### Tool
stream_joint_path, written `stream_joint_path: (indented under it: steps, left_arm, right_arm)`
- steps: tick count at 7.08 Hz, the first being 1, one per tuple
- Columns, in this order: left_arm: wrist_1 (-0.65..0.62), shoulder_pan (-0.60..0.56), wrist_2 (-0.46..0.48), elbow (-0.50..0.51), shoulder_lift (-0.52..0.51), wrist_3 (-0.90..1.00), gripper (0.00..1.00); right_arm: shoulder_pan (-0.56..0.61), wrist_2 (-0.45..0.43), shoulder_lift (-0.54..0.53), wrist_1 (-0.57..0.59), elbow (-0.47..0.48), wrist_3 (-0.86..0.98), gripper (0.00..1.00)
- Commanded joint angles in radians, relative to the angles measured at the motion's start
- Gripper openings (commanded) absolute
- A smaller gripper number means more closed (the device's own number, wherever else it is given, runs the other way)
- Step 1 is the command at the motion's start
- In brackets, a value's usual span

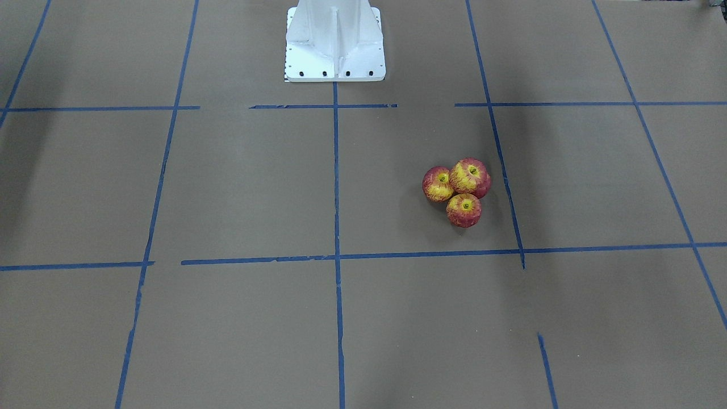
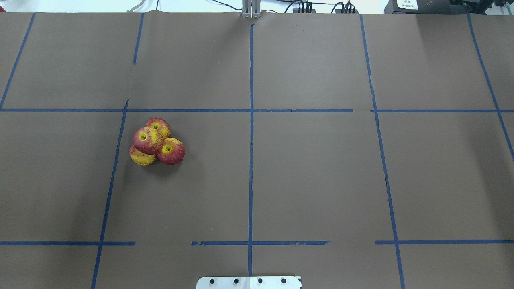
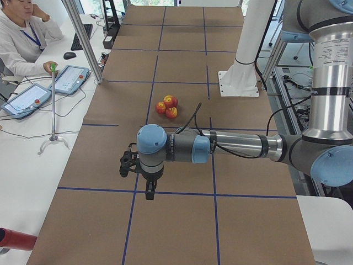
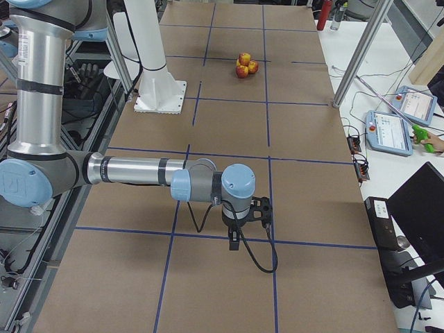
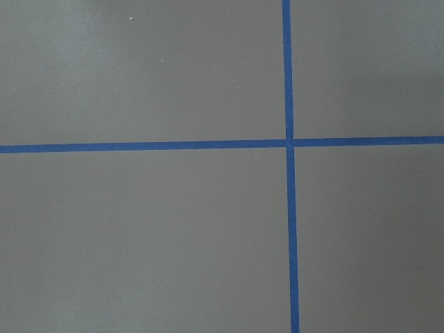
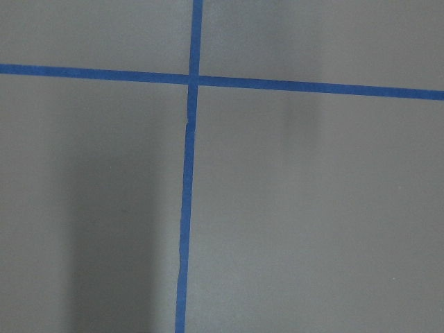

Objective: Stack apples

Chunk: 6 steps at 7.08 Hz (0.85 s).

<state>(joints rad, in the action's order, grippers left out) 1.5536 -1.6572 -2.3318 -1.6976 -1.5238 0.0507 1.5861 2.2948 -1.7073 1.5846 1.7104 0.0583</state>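
Note:
Four red and yellow apples sit in one pile on the brown table cover. In the overhead view, one apple [image 2: 147,139] rests on top of three others [image 2: 171,151], [image 2: 159,126], [image 2: 141,157]. The front-facing view shows the top apple [image 1: 470,177] over two lower ones [image 1: 437,184], [image 1: 464,210]. The pile also shows in the left view [image 3: 167,106] and the right view [image 4: 244,64]. My left gripper [image 3: 128,164] and right gripper [image 4: 260,210] show only in the side views, far from the pile. I cannot tell whether they are open or shut. Both wrist views show only bare cover.
Blue tape lines [image 2: 251,160] divide the table cover into squares. The robot's white base [image 1: 335,42] stands at the table's edge. An operator [image 3: 25,38] sits beside tablets [image 3: 69,79] at the side bench. A metal post [image 3: 83,38] stands there too.

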Motion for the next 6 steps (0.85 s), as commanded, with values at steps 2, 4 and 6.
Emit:
stream_joint_path:
  steps: [2, 4, 6]
  left_arm:
    - [-0.003, 0.0, 0.005, 0.006, 0.008, 0.001, 1.0]
    - [0.005, 0.0, 0.003, 0.003, 0.005, 0.001, 1.0]
    - [0.003, 0.0, 0.005, 0.001, 0.004, 0.001, 1.0]
  right_arm:
    - [0.0, 0.0, 0.0, 0.0, 0.0, 0.0, 1.0]
    - [0.0, 0.0, 0.0, 0.0, 0.0, 0.0, 1.0]
    - [0.0, 0.0, 0.0, 0.0, 0.0, 0.0, 1.0]
